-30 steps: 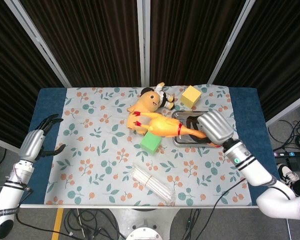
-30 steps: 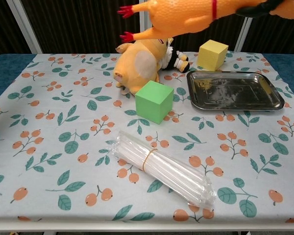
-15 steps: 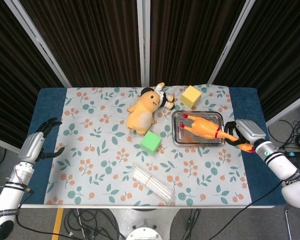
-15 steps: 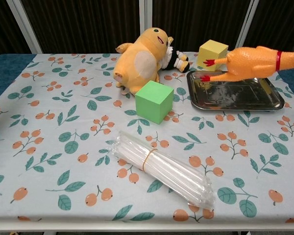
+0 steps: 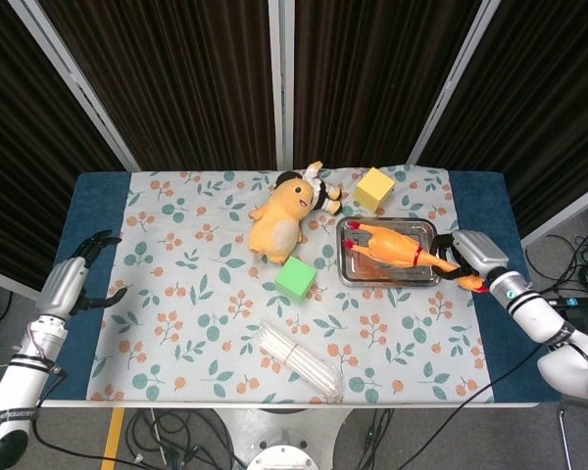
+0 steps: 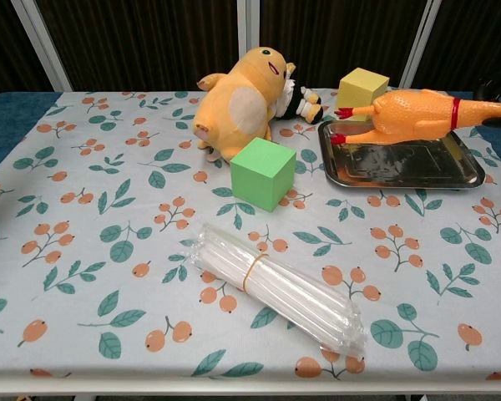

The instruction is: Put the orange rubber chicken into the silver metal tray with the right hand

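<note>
The orange rubber chicken [image 5: 387, 247] lies lengthwise over the silver metal tray [image 5: 372, 275], feet to the left and neck to the right. My right hand [image 5: 467, 257] grips its neck end just past the tray's right rim. In the chest view the chicken [image 6: 409, 115] hangs low over the back of the tray [image 6: 401, 163], with its red feet down by the left rim. I cannot tell whether its body touches the metal. My left hand [image 5: 73, 284] hovers open at the table's far left edge, holding nothing.
A yellow plush toy [image 5: 279, 213] lies left of the tray, with a green cube [image 5: 294, 279] in front of it. A yellow cube [image 5: 374, 189] stands behind the tray. A wrapped bundle of clear straws [image 5: 299, 360] lies near the front edge.
My right hand has carried the chicken from high above the plush and green cube rightward and down to the tray, then lowered it further. The left hand has hardly moved.
</note>
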Robot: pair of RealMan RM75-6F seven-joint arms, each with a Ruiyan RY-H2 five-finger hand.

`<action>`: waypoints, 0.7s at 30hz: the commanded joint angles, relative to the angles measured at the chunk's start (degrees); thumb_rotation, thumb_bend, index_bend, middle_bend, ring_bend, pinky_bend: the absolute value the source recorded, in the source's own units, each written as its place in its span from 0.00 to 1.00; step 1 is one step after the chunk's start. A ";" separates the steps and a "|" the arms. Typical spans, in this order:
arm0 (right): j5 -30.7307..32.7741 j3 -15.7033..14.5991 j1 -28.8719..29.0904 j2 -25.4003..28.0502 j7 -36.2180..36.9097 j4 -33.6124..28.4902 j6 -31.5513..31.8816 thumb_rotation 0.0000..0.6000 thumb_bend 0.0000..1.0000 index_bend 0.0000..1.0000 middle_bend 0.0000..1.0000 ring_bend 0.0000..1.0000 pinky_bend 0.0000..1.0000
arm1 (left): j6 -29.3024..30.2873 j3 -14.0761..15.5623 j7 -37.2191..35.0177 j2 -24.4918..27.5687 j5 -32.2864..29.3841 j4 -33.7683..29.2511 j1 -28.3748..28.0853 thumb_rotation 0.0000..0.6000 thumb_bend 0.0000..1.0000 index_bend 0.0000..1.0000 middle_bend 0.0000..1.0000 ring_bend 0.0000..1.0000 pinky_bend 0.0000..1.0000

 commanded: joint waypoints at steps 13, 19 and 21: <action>-3.43 -1.69 0.51 -10.31 6.05 14.27 1.66 1.00 0.09 0.80 0.69 0.51 0.63 | -2.51 -0.74 -3.27 1.33 -0.37 -0.74 0.04 1.00 0.27 0.23 0.17 0.12 0.22; -3.10 -2.20 -0.07 -13.55 5.62 20.01 0.98 1.00 0.05 0.61 0.51 0.32 0.44 | -2.64 -0.48 -3.75 1.70 0.52 -1.08 0.32 1.00 0.27 0.23 0.17 0.12 0.22; -2.88 -2.24 -0.11 -14.31 5.29 21.56 0.40 1.00 0.03 0.49 0.43 0.25 0.37 | -2.68 -0.39 -3.63 1.72 0.67 -1.11 0.36 1.00 0.27 0.23 0.17 0.12 0.22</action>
